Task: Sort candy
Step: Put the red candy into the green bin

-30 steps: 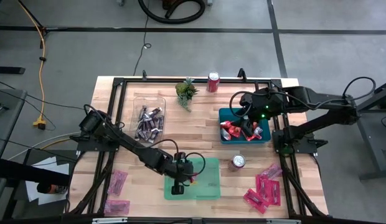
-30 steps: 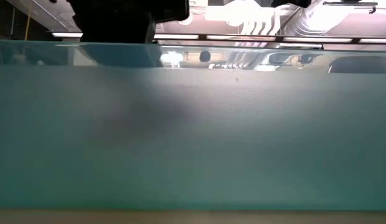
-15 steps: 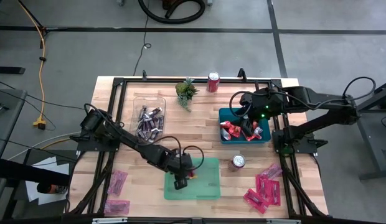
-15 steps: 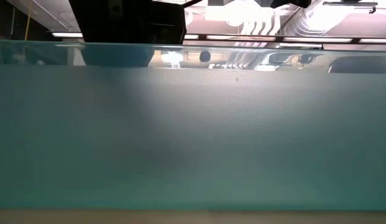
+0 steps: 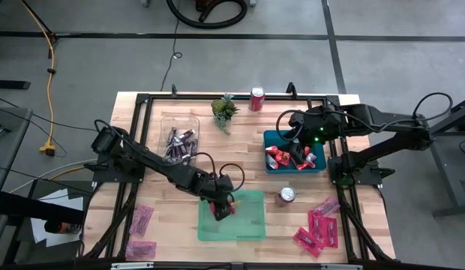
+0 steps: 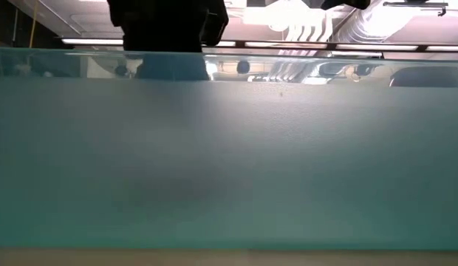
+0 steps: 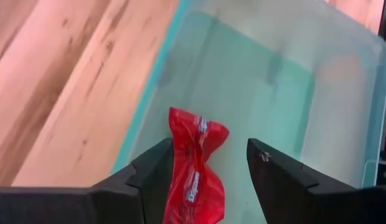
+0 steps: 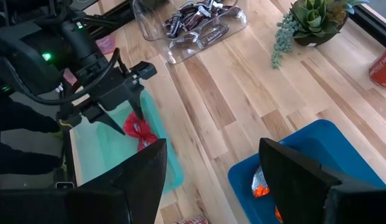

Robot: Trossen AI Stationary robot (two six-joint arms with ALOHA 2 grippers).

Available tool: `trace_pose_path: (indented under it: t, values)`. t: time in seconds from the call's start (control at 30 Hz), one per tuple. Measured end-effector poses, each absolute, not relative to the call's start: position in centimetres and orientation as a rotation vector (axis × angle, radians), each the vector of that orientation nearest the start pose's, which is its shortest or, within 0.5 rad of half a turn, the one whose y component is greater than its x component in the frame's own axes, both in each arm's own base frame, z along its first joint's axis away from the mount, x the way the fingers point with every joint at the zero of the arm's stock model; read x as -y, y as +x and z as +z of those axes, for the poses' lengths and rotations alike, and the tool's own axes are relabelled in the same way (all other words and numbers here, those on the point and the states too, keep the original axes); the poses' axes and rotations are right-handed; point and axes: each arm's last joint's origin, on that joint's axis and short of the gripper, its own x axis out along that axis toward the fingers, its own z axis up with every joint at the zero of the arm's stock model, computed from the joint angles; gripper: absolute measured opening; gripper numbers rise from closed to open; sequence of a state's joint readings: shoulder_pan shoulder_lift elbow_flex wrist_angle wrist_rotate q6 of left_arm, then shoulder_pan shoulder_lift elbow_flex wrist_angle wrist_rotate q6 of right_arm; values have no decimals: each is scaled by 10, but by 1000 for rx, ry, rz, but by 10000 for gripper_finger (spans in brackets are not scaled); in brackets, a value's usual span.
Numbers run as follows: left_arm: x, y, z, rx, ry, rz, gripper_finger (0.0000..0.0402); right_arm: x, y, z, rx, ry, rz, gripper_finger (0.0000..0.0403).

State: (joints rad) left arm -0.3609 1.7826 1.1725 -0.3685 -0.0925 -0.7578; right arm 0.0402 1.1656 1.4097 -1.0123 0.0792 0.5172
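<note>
Right now, left gripper (image 7: 208, 171): fingers (image 7: 152, 180) spread, over green tray (image 7: 268, 81).
Red candy (image 7: 194, 165): between the fingers, no visible pinch, lying in tray near its edge.
Right gripper (image 8: 211, 168): fingers spread, over blue tray (image 8: 317, 149), empty.

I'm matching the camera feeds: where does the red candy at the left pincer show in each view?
High: red candy at the green tray's upper-left edge.
Low: not visible.
Left wrist: between the open left pincer's fingers.
Right wrist: below that pincer.
Shared landmark: the green tray.
</note>
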Motion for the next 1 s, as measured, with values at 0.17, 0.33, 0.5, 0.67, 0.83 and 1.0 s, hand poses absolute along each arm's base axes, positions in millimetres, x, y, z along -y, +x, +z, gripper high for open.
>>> trace_pose_path:
  t: [0.17, 0.33, 0.5, 0.67, 0.83, 1.0]
  values:
    - [122, 345, 191, -969, -488, 131, 189, -6, 209, 396, -738, 454, -238, 250]
    - [122, 346, 192, -958, -492, 126, 189, -6, 209, 396, -737, 454, -238, 250]
    - [122, 346, 192, -958, -492, 126, 188, -6, 209, 396, -738, 453, -237, 250]
    - [122, 346, 192, -959, -492, 126, 188, -6, 209, 396, -737, 452, -237, 250]
    - [122, 346, 192, -959, -492, 126, 188, -6, 209, 396, -737, 452, -237, 250]
    - [122, 346, 196, -964, -492, 101, 188, -6, 209, 396, -738, 452, -237, 250]
